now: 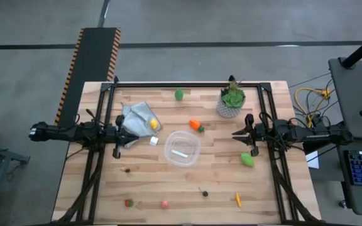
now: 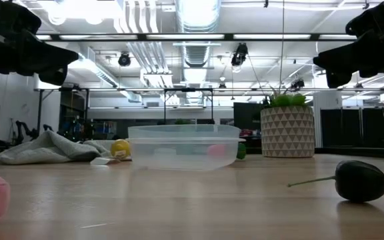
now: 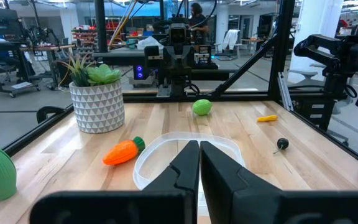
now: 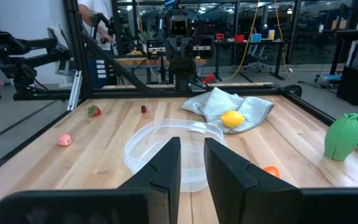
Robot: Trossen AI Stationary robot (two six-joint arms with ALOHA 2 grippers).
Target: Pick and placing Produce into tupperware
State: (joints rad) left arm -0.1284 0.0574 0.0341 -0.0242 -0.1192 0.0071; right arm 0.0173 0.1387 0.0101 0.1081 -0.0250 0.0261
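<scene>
**About nine toy pieces lie scattered as both arms wait over the table**

Many small toy fruits and vegetables lie scattered on the table (image 1: 105, 188) while the clear tupperware (image 1: 181, 149) sits near its middle, holding no produce that can be made out.

Along the near edge lie a red berry (image 1: 129, 202), a pink piece (image 1: 164, 204), a dark stemmed piece (image 1: 205, 193) and a slim yellow one (image 1: 237, 199). All look light, hard and smooth, likely to roll or slip from a loose pinch, so a hold across the widest part of the body, not the stem, seems safest.

Further in, a green fruit (image 1: 247, 160) lies just below the right gripper (image 1: 236, 134), whose fingers stand a narrow gap apart and hold nothing. It looks the easiest first pick, with bare wood between it and the container.

The left gripper (image 1: 136, 133) hangs fully closed and empty above a crumpled grey cloth (image 1: 137, 118), on which a yellow lemon (image 1: 153, 123) rests; soft folds there could snag a finger. A small white tag (image 1: 153, 141) sits just beside the cloth.

Beyond the container lies an orange carrot (image 1: 195, 125), stiff and tapered, best taken at its thick middle. Farthest back, a green piece (image 1: 179, 95) rests near the rear frame, and a potted plant (image 1: 231, 102) stands close by the right arm, a thing to swing clear of.

The thin-walled tupperware itself may slide if nudged.
</scene>
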